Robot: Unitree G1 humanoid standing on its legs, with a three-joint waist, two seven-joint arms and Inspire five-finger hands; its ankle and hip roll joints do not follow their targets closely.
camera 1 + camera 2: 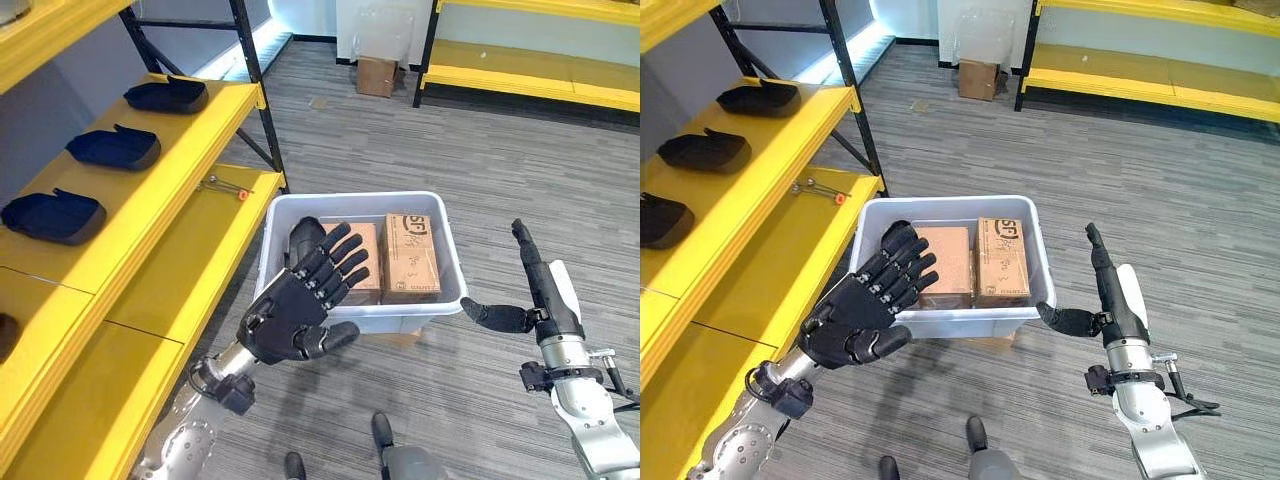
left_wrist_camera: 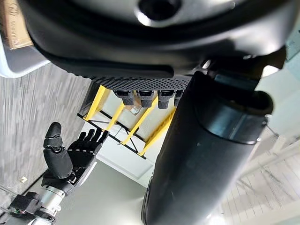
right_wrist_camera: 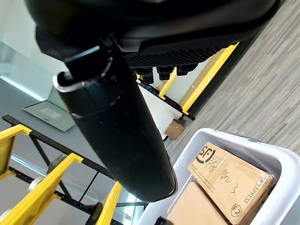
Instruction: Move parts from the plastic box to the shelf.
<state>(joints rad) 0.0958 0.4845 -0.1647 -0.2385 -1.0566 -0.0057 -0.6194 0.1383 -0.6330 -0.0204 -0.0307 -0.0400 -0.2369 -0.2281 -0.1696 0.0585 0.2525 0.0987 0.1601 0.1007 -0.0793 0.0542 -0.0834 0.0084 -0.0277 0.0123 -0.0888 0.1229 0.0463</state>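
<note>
Two cardboard boxes (image 1: pixel 395 258) sit in the white plastic box (image 1: pixel 300 205) on the floor; both the left hand (image 1: pixel 300 305) and right hand (image 1: pixel 535 290) hover empty, fingers spread. Dark parts (image 1: pixel 115 147) already line the yellow shelf (image 1: pixel 190 250).

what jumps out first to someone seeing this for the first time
A white plastic box on the grey floor holds two brown cardboard cartons, side by side. The left hand, open, hovers over its near left corner, the right hand, also open, beside its right wall. The yellow shelf to the left carries dark parts.
</note>
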